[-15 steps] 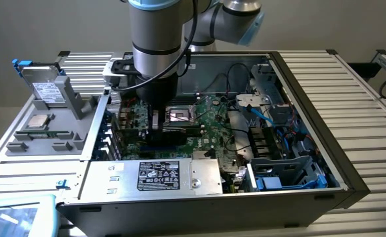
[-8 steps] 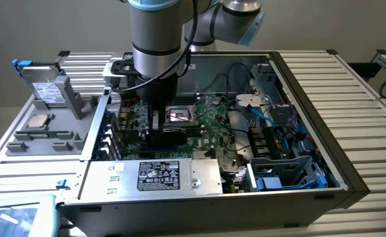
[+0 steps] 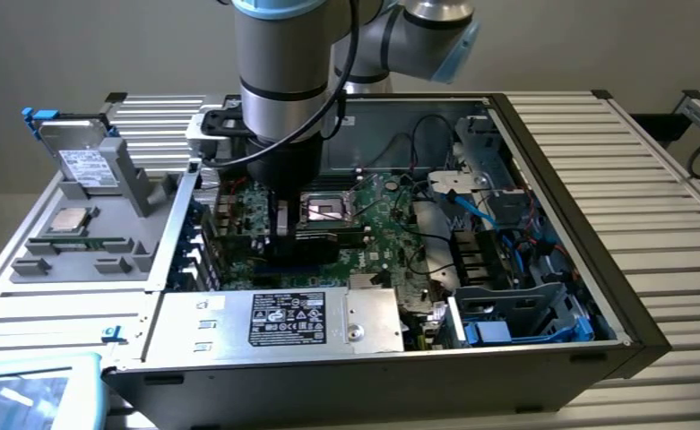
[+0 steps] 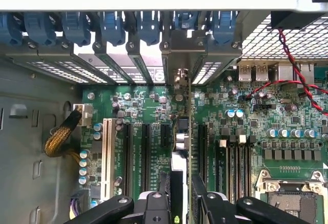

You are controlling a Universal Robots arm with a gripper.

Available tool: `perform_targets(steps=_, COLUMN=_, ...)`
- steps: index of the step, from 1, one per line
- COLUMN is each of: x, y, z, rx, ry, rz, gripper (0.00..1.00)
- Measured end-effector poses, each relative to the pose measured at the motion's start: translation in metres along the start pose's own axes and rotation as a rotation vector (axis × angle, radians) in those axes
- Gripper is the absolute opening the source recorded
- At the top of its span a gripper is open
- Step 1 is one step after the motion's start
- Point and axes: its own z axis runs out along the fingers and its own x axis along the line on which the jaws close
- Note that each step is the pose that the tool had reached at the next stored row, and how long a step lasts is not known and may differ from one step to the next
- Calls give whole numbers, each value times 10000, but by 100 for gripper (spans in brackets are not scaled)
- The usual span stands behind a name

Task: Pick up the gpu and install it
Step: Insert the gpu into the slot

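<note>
The installing step is in hand: the hand (image 4: 184, 206) is reaching down inside the open computer case (image 3: 541, 152), which is lying on its side on the slatted bench (image 3: 649, 152), and it is gripping the gpu (image 4: 188, 131), with one dark finger showing on each side of the card. The gpu is standing on edge over the motherboard (image 4: 287, 111). In the wrist view it is showing as a thin line that is running from the hand towards the case's rear wall, where the row of blue retaining clips (image 4: 113, 26) is sitting above the slot covers. It is lying between the black expansion slots (image 4: 145, 152) and the memory slots (image 4: 225, 172), roughly parallel to both, and the white slot (image 4: 107, 152) is lying further off on the far side of the black ones. In the exterior view the arm is standing almost vertical over the board's half nearest the rear wall, beside the processor socket (image 3: 324, 209). Whether the card's lower edge is already sitting in a slot or only hanging just above one cannot be told from here, so the task is looking well along but not visibly finished. Judging from this, seating the card is calling for a straight downward press, with the card's edge lined up along its slot, its end bracket meeting the opening in the rear wall, and no tilt towards either neighbouring slot.
</note>
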Motion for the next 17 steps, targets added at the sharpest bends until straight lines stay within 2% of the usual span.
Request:
perform_targets(steps=3, x=2, y=-1, z=1, rx=1, ry=-22, rz=-3, gripper=28)
perform_targets(steps=5, x=7, y=-1, z=1, rx=1, ry=-85, rz=-9, gripper=28)
perform_targets(steps=6, x=7, y=-1, z=1, rx=1, ry=-91, rz=-9, gripper=28)
perform_targets(steps=17, x=22, y=0, z=1, rx=1, ry=-92, rz=-7, gripper=28)
